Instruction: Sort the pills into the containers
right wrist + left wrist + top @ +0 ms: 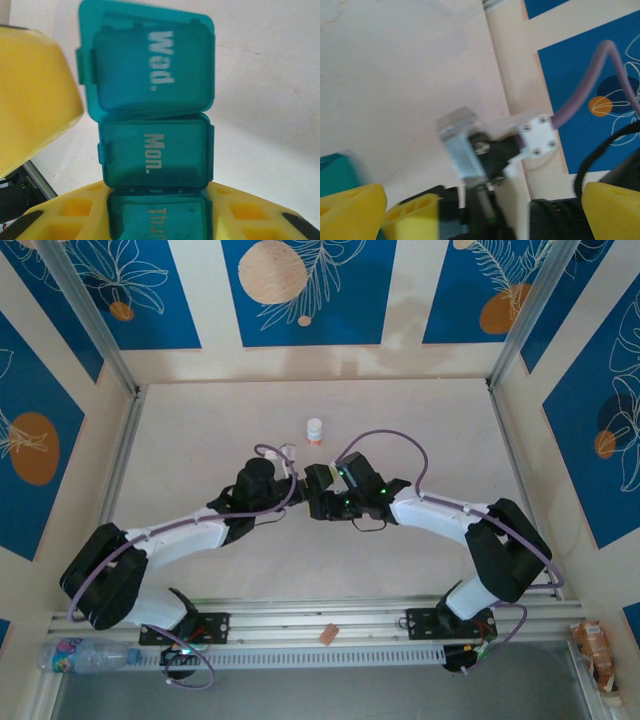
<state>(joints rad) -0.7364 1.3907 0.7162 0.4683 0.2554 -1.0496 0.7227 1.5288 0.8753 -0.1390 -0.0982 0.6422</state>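
The containers [155,150], a small dark teal-green strip of three joined square compartments in translucent plastic, are seen in the right wrist view running from the bottom centre to the top centre of the frame. The lids are smooth and glossy with rounded corners, and each is printed in white letters turned sideways: "Wed." at the top, "Mon." in the middle and "Thu" at the bottom, the last cut off by the frame edge. The "Wed." lid looks larger and slightly skewed against the other two, with a small tab at its left edge; whether it is lifted cannot be told.

The bottom compartment is clamped between the right fingers [240,212], blocks of matte yellow plastic with square hollows moulded into them. A larger yellow block is seen blurred at the upper left, just beside the "Wed." lid; contact cannot be judged.

In the left wrist view a teal corner of the strip [335,170] is seen at the lower left, and the left fingers [612,210], also yellow, are spread wide apart with nothing between them.

In the top view the strip is hidden where the two arms meet at mid-frame, over the pale cream worktop [200,440]. A small white bottle with an orange-red band [314,430] stands upright just above them.
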